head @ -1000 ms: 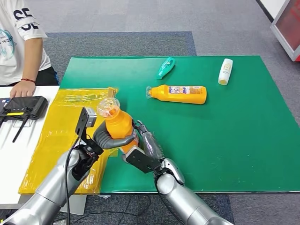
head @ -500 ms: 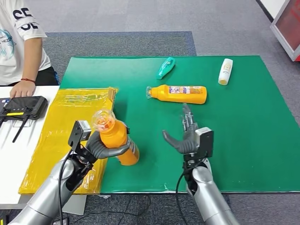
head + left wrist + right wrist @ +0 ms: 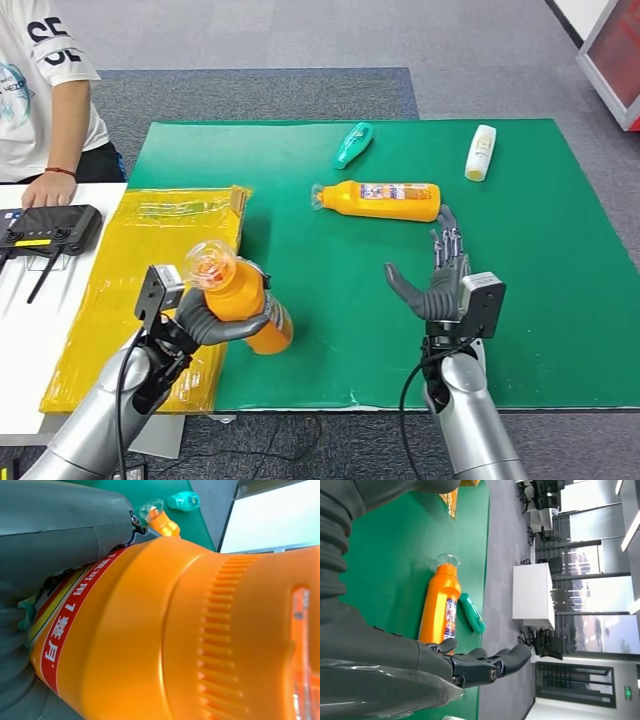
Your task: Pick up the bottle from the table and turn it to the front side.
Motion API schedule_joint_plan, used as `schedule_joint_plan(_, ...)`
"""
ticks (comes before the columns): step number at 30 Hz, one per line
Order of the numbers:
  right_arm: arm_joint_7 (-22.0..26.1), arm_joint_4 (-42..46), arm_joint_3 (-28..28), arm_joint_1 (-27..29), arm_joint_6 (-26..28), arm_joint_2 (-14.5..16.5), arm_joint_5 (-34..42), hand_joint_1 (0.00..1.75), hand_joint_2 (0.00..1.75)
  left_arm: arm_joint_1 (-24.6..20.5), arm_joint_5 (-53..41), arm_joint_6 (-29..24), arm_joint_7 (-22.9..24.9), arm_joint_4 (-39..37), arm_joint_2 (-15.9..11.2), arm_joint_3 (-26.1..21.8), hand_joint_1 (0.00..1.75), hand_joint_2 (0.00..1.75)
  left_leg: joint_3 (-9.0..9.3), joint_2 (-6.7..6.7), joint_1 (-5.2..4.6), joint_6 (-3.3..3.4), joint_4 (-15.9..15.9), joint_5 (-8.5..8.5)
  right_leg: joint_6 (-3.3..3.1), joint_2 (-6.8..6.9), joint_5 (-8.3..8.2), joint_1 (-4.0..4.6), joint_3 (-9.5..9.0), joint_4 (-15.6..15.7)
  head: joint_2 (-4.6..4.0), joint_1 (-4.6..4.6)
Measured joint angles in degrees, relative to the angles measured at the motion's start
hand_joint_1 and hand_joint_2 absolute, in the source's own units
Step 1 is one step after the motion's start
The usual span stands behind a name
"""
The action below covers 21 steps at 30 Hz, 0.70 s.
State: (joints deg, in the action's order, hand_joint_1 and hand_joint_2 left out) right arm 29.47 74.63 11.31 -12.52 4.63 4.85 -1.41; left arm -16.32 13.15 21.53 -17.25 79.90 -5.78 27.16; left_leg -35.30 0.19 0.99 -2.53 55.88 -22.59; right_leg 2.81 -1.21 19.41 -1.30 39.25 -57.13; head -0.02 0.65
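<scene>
My left hand [image 3: 207, 322] grips an orange bottle [image 3: 240, 301] with a clear cap; it leans toward me, just above the green mat's [image 3: 528, 300] near left part. Up close, the left wrist view has the bottle's orange body and red label [image 3: 158, 630] under my thumb [image 3: 64, 525]. My right hand [image 3: 438, 285] is open, raised over the mat to the right of the bottle, holding nothing; its dark fingers [image 3: 486, 662] are spread. A second orange bottle [image 3: 381, 201] lies on its side further back, also in the right wrist view [image 3: 440, 605].
A teal bottle [image 3: 353, 144] and a white bottle [image 3: 481, 152] lie at the mat's far side. A yellow plastic sheet [image 3: 128, 280] covers the left. A person [image 3: 41, 90] sits at the far left, one hand by a black controller [image 3: 49, 230] on a white table.
My right hand let go of the bottle and swung right and away, opening. My left hand carried the bottle slightly left and lower.
</scene>
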Motion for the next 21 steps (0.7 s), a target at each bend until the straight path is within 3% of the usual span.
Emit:
schedule_joint_plan(7,-0.01,0.65,-0.11,0.51,-0.01,-0.11,-0.02,0.0,1.75,-0.85,-4.81,-1.78,0.26,0.45,-0.31,-0.04,1.75,1.75,0.0,0.0,0.0,-0.01,0.0,0.03,-0.02,0.0,-0.02,0.01,0.04,0.0,0.0,0.0)
schedule_joint_plan(16,-0.22,0.67,-0.15,1.04,0.45,-0.19,-0.68,0.0,1.75,-9.49,-9.62,-3.32,4.56,3.42,-2.31,-0.44,1.75,1.75,-0.01,0.0,0.0,-0.02,0.0,0.1,-0.08,0.0,-0.13,0.01,0.04,0.0,0.0,0.01)
schedule_joint_plan(21,-0.29,0.67,-0.16,1.33,0.49,-0.2,-0.84,0.0,1.75,-11.33,-10.42,-3.84,5.36,3.84,-2.74,-0.4,1.75,1.75,-0.01,0.01,0.0,0.02,0.0,0.12,-0.09,0.0,-0.14,0.01,0.04,0.0,0.0,0.0)
